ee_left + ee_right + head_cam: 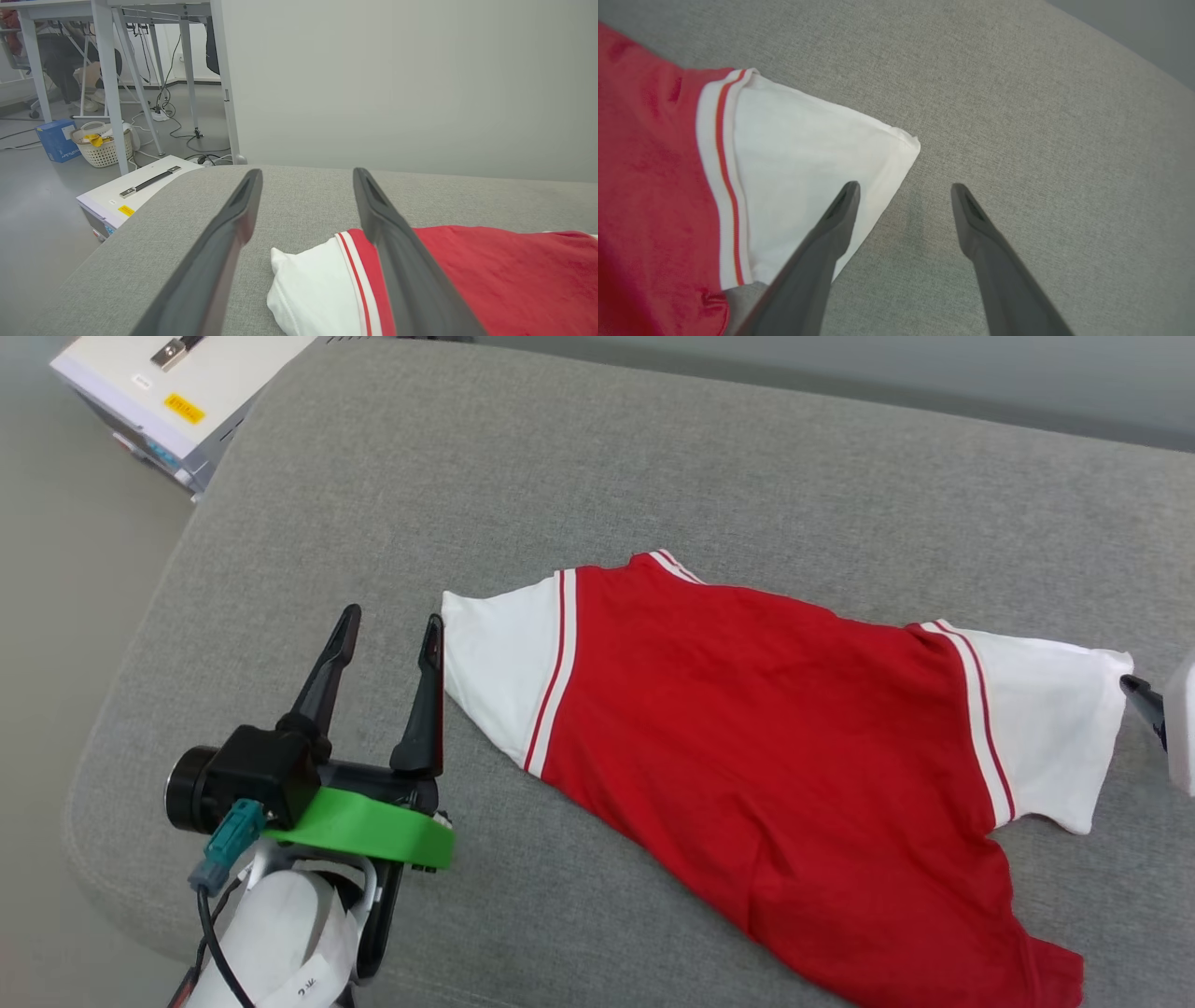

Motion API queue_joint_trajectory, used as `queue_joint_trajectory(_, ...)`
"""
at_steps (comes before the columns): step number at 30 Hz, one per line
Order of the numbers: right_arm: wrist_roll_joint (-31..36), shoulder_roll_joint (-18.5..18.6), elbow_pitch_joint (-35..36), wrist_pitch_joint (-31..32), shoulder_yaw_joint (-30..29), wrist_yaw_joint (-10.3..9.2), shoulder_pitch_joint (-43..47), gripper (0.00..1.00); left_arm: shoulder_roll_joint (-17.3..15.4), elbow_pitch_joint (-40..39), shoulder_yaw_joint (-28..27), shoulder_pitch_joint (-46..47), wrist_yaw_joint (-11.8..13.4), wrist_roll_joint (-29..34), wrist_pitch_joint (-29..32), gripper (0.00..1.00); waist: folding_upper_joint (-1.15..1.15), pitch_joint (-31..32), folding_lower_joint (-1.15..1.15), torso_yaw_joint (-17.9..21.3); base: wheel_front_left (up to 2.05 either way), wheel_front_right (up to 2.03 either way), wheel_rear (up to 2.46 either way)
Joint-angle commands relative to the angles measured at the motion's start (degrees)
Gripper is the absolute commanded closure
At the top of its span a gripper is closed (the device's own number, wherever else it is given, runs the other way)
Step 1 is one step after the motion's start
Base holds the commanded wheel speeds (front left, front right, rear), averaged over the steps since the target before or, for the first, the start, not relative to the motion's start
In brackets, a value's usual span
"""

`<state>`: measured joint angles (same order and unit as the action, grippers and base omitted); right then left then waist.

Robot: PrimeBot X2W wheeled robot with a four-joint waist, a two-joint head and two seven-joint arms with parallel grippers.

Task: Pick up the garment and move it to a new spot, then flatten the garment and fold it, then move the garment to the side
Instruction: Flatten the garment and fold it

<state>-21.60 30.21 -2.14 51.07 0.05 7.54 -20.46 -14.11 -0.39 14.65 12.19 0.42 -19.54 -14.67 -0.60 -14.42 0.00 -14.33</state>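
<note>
The garment (766, 728) is a red T-shirt with white sleeves and striped trim, spread plain side up on a grey cushion (607, 467); no lettering shows. My left gripper (390, 627) stands open just left of its left white sleeve (495, 663), nothing between the fingers. In the left wrist view the sleeve is ahead of and below that gripper (306, 179). My right gripper (905, 189) is open at the outer edge of the other white sleeve (798, 158), one finger over the cloth. A dark fingertip (1141, 695) sits by that sleeve (1055, 719).
A white box (177, 392) with a yellow label stands on the floor beyond the cushion's far left corner. In the left wrist view table legs (110, 79), cables, a wicker basket (100, 149) and a blue box (56, 140) are on the floor behind.
</note>
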Motion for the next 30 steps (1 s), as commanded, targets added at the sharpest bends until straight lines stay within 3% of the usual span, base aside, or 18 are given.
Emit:
queue_joint_trajectory(1,0.2,0.8,-1.1,1.1,0.1,-0.05,-1.6,0.00,0.6,0.0,0.1,0.0,-0.5,0.6,-0.3,0.00,0.60,-3.5,0.00,-3.5,0.00,0.00,0.00)
queue_joint_trajectory(7,0.7,3.6,-5.5,2.8,1.1,-0.05,-4.0,0.00,2.1,0.1,-0.5,1.1,-1.5,1.7,-0.3,0.00,0.60,-5.9,0.00,-6.0,0.00,0.00,0.00)
queue_joint_trajectory(17,-2.3,4.2,-9.9,1.7,4.8,-0.05,-1.9,0.00,3.9,0.2,-2.9,1.5,-2.8,3.6,-0.3,0.00,0.60,-6.8,0.00,-6.5,0.00,0.00,0.00)
queue_joint_trajectory(19,-2.9,4.7,-9.9,1.7,5.3,-0.05,-1.1,1.00,4.0,0.2,-3.6,1.2,-3.0,3.9,-0.3,0.00,0.60,-6.5,0.00,-6.0,0.00,0.00,0.00)
queue_joint_trajectory(30,-3.8,6.1,-9.8,-4.3,1.5,-0.05,2.9,1.00,4.0,2.6,-6.2,-0.2,-4.2,4.5,-0.3,0.00,0.60,-2.4,0.00,-2.2,0.00,0.00,0.00)
